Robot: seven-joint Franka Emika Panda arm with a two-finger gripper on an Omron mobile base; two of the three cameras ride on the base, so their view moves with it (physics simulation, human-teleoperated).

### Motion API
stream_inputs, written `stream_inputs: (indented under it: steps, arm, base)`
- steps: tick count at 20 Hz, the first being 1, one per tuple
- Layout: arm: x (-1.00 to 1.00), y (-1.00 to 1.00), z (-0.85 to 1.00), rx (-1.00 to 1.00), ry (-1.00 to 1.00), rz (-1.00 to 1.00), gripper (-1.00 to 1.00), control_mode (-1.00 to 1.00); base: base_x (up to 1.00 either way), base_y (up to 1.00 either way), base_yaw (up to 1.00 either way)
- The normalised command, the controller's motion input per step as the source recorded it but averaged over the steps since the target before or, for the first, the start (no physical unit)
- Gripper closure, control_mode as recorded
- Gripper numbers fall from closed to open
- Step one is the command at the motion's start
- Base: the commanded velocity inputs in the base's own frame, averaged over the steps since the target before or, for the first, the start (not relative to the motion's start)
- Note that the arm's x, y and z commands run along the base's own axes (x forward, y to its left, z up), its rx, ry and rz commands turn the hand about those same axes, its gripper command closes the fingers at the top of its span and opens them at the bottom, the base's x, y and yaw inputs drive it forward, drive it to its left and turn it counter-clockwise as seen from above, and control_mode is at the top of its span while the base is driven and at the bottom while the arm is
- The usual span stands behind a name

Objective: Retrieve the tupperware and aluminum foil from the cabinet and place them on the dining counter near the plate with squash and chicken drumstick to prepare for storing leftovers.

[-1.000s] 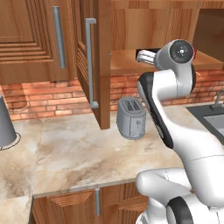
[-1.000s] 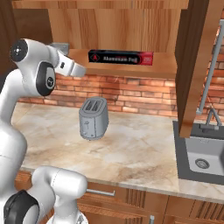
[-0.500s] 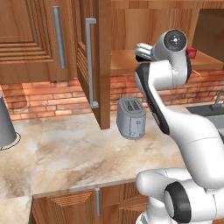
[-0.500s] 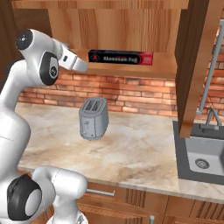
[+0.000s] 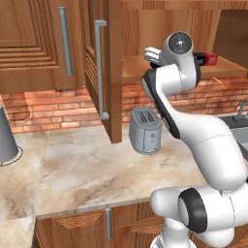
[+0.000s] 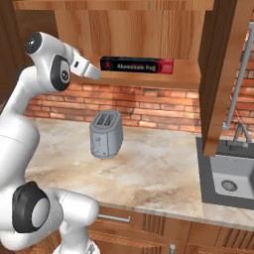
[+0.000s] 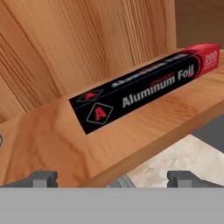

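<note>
The aluminum foil (image 7: pixel 144 87), a long black box with a red end, lies on the lower shelf of the open cabinet (image 6: pixel 149 34). Its red end (image 5: pixel 208 58) peeks out behind my arm, and its full label shows in the right base view (image 6: pixel 136 65). My gripper (image 7: pixel 113 179) is open and empty. It hovers just off the shelf's front edge, facing the box's black end, with a gap between its fingertips (image 7: pixel 43 178) and the box. From the bases, the gripper (image 5: pixel 151 52) (image 6: pixel 95 74) sits level with the shelf, left of the foil.
A silver toaster (image 5: pixel 145 130) (image 6: pixel 105 134) stands on the marbled counter below the shelf. An open cabinet door (image 5: pixel 109 72) hangs left of my hand, another door (image 6: pixel 223 74) to the right. A sink (image 6: pixel 230 173) lies at right, a grey cylinder (image 5: pixel 7 138) at far left.
My arm has risen and drawn more upright, lifting the hand slightly to shelf height. The foil and toaster have not moved. The jaws stay open.
</note>
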Motion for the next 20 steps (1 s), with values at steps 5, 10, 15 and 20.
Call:
stream_inputs:
  steps: [5,10,15,20]
  arm:
    - [0.40,0.14,-0.08,-0.02,0.03,-0.03,-1.00,-1.00]
    - [0.43,0.16,-0.03,0.00,0.06,-0.03,-1.00,-1.00]
    - [0.35,0.07,0.00,0.00,0.01,-0.06,-1.00,-1.00]
    - [0.31,0.00,-0.01,0.00,0.00,-0.10,-1.00,-1.00]
  base:
    - [0.00,0.00,0.00]
    - [0.00,0.00,0.00]
    - [0.00,0.00,0.00]
    - [0.00,0.00,0.00]
